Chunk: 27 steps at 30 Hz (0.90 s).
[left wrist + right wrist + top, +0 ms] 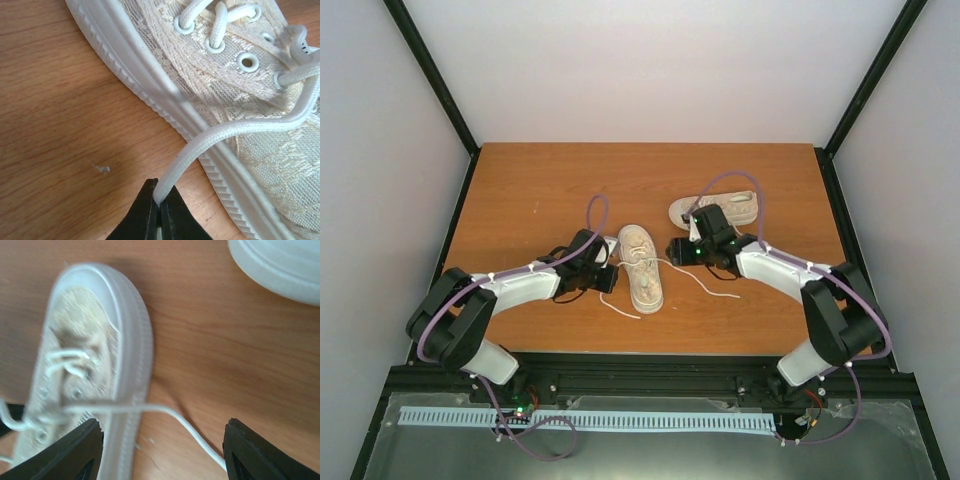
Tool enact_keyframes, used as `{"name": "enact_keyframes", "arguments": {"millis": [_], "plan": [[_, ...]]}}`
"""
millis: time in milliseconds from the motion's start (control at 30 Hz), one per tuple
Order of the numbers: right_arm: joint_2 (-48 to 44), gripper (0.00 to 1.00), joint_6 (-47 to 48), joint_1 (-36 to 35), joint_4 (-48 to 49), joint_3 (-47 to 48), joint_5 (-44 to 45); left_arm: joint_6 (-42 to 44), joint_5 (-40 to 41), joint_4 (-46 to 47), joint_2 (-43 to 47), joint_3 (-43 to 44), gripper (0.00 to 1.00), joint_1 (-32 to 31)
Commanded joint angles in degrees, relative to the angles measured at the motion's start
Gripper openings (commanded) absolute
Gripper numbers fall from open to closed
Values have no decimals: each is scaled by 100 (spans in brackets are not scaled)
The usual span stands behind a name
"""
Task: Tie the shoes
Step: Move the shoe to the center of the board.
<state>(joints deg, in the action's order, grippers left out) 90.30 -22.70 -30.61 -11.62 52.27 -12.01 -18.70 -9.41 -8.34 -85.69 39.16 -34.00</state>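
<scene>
Now, left jaws clenched on one lace (240, 129), pinched right at the tips; right jaws spread wide, empty, the other lace (165, 412) lying between them on the surface (200, 340); the shoe (642, 265) sits mid-surface between both, the second shoe (732, 205) farther back on the right; best draw the lace out gently, level, without dragging the shoe.

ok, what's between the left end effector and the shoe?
Left wrist view: only the pinched lace, spanning bare table from the left end effector to the shoe.

Shoes (642, 265) on wooden table (520, 190)
</scene>
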Motion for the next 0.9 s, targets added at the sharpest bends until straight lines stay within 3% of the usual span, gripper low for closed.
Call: {"name": "enact_keyframes", "arguments": {"millis": [0, 267, 700, 867], "plan": [[-409, 66, 345, -61, -671, -462, 720, -71, 59, 151, 189, 90, 1, 43], [-130, 52, 399, -288, -970, -661, 1427, -168, -16, 155, 221, 160, 1, 42], [376, 37, 518, -311, -964, -556, 1667, -393, -142, 352, 141, 337, 1, 42], [335, 9, 400, -340, -780, -679, 2031, -493, -20, 346, 235, 267, 1, 42]]}}
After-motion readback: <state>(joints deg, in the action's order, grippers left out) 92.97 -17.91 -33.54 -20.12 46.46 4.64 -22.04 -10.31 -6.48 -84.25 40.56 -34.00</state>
